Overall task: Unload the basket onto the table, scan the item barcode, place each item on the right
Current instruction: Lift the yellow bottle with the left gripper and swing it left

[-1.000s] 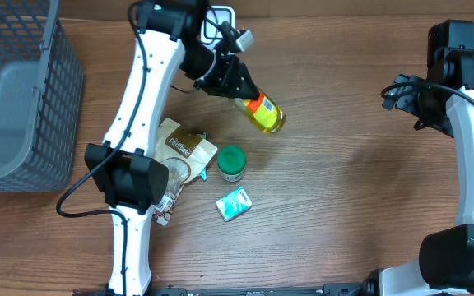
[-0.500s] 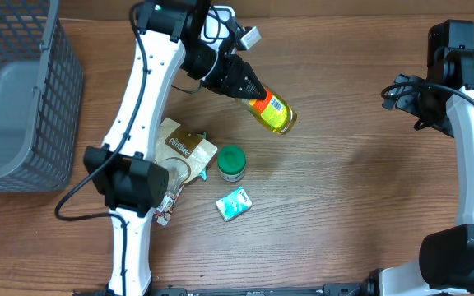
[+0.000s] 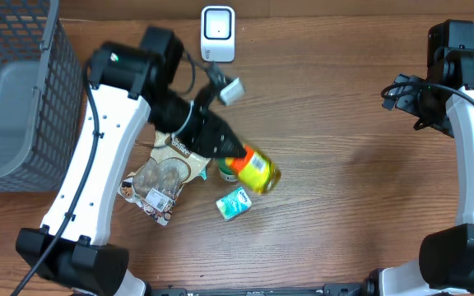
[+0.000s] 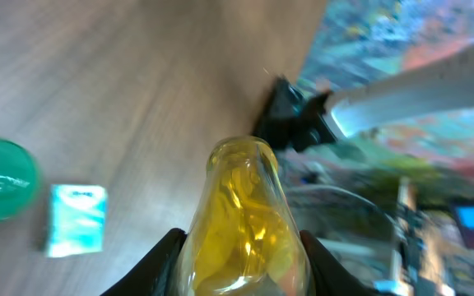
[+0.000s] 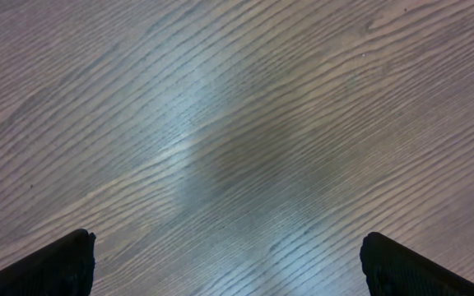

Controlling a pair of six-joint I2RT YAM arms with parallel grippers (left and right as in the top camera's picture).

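Overhead shows the left gripper [image 3: 230, 154] clamped on the bottle [image 3: 256, 171]; the right gripper [image 5: 229, 263] is open. Held tilted, it could slip onto the carton [image 3: 234, 203].

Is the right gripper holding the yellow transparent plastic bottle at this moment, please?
No, the left gripper grips the bottle, while the right gripper stands open over the wooden table.

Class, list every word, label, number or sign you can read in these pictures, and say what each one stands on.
No text here can be quoted with confidence.
On the bottle: an orange and green label, its print too small to read.
On the snack bag: pale lettering on a brown label, blurred and partly covered, not readable.
On the small teal box: markings too small to read.
On the white scanner: no legible text.
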